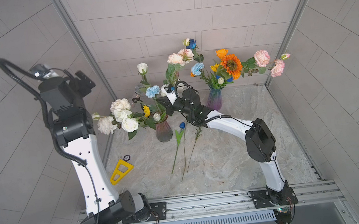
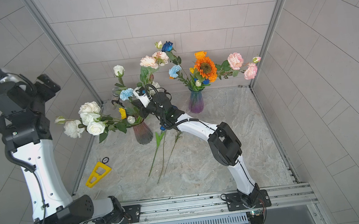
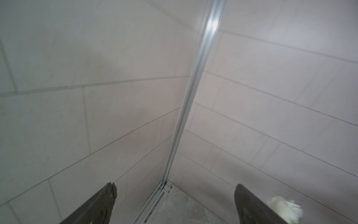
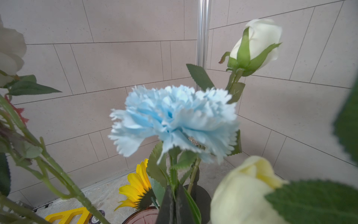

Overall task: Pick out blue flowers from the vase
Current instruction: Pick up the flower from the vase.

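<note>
- The marble table (image 1: pixel 235 156) fills the floor of a tiled booth in both top views. In front of the vases, three long green stems (image 1: pixel 185 155) lie flat side by side. We take these as flowers already picked out.
- A smoky brown vase (image 1: pixel 163 131) stands near the middle of the table. It holds mostly white roses (image 1: pixel 121 115), a small yellow sunflower (image 1: pixel 146 110), and one light blue carnation (image 1: pixel 152 91) that is not yet out.
- A blue-and-purple vase (image 1: pixel 214 101) stands by the back wall. Among orange and pink blooms we see a second light blue carnation (image 1: pixel 197 68) and dark blue petals (image 1: pixel 229 79) low in the leaves. A dark blue rose (image 1: pixel 190 44) high up seems to rise from this vase too. We judge all of these are left to do.
- The left gripper (image 3: pixel 175 187) is raised beside the side wall, well apart from every flower. Its fingers are spread wide with nothing between them.
- The right gripper (image 4: pixel 175 205) sits just above the brown vase's mouth, under the first carnation. Its fingers are pressed together, and in the right wrist view they seem to pinch that carnation's stem.
- A blue tulip bud (image 1: pixel 182 125) tops one stem on the table, just beside the brown vase. The heads of the other two stems are hidden under the right arm.
- By our reckoning the task is near halfway.
</note>
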### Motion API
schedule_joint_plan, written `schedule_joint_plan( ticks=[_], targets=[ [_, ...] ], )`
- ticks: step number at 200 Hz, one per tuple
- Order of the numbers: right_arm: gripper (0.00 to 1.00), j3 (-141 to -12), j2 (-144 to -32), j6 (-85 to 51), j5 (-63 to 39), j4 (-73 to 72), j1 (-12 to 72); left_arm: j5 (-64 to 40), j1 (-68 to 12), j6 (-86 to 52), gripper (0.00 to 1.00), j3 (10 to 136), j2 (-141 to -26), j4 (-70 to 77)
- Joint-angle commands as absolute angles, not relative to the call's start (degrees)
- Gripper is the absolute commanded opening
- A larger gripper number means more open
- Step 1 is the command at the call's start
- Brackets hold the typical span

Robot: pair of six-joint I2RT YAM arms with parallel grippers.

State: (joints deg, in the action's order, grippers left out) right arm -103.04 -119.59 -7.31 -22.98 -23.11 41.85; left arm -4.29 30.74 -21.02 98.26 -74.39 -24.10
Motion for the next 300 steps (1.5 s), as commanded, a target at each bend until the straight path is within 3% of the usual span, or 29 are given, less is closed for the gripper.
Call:
schedule_joint_plan(
  ticks=[1,31,74,106,150,220,300],
  targets=[
    [0.01,-103.3,-118.3,-7.6,-24.3,-24.3,41.5,-18.7,40.6,-40.3,0.98,82.6,-69.2,-13.9],
    [0.01,-103.8,-117.9,-7.6,-25.2,-23.7,41.4,-22.6,42.0,-45.2,0.98,67.3,-64.9,-4.8],
    [0.01,-105.1,-118.0,-8.0,-25.9,-23.2,41.4,-30.7,41.9,-54.7,1.00,55.3,-64.7,10.3],
    [0.01,-105.9,-118.3,-8.3,-26.8,-22.6,41.5,-40.8,41.2,-73.0,1.00,47.1,-69.6,37.4],
    [0.01,-107.6,-118.9,-8.4,-27.1,-22.4,42.1,-47.9,33.6,-94.9,1.00,43.8,-79.4,72.0],
    [0.01,-110.1,-121.1,-10.7,-27.8,-23.6,42.5,-48.7,27.1,-100.7,1.00,44.5,-79.8,77.2],
    [0.01,-111.2,-122.0,-11.2,-27.4,-24.1,42.8,-56.5,22.7,-97.1,1.00,37.1,-81.8,77.0]
  ],
)
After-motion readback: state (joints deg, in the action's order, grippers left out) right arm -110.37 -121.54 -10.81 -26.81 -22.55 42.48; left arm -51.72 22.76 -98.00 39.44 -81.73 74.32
